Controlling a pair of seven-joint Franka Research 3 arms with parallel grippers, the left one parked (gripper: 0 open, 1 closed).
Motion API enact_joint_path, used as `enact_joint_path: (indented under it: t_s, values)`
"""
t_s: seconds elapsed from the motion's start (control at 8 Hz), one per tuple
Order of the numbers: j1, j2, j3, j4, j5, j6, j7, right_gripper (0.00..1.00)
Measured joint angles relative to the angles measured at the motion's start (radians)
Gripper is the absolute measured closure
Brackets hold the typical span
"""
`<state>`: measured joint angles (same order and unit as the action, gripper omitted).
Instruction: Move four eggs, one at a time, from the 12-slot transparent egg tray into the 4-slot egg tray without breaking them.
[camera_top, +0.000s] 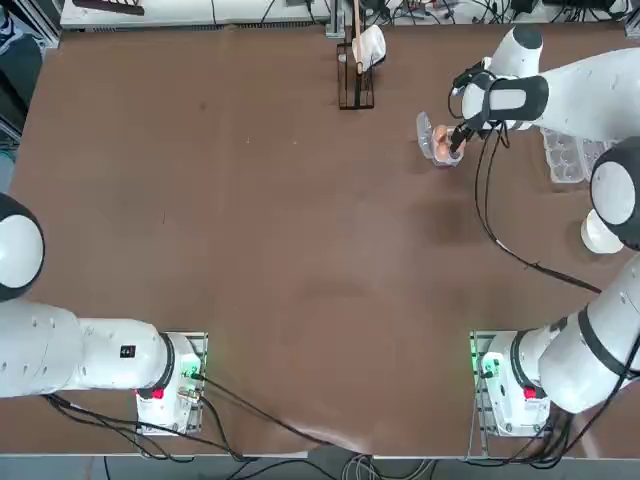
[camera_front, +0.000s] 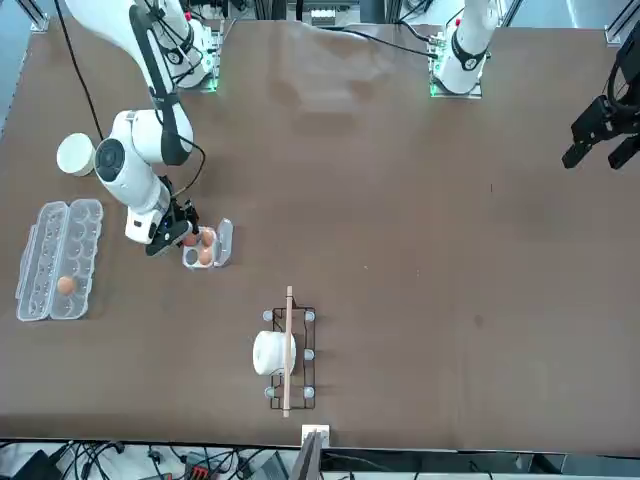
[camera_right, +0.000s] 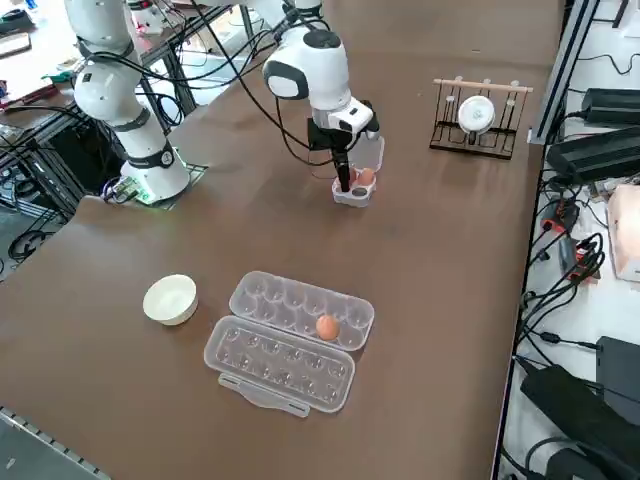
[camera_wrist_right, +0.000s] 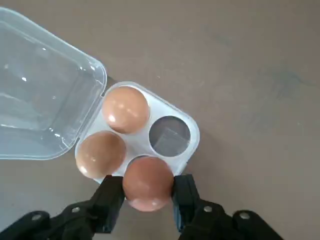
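orange-brown egg (camera_wrist_right: 148, 184) pinched in my right gripper (camera_wrist_right: 149, 192), over the small tray (camera_wrist_right: 137, 142).
wrist view: two more eggs (camera_wrist_right: 125, 110) sit in cups on the lid's side. front view: another egg (camera_front: 66, 286) lies in the long clear carton (camera_front: 62, 262), near the white bowl (camera_front: 76, 155).

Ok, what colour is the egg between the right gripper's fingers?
Orange-brown, clearest in the right wrist view.
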<state>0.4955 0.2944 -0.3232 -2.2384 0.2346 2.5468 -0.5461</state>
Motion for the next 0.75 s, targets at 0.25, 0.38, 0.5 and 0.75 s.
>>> enact_joint_path:
  t_s: [0.25,0.38,0.5,0.75]
  values:
    - [0.000,0.001,0.000,0.000,0.000,0.000,0.001,0.33]
    - [0.001,0.001,0.000,0.000,0.000,0.000,0.001,0.29]
    - [0.004,0.001,0.000,0.001,0.000,0.000,0.001,0.14]
    - [0.004,-0.002,-0.001,0.008,0.000,-0.008,0.001,0.00]
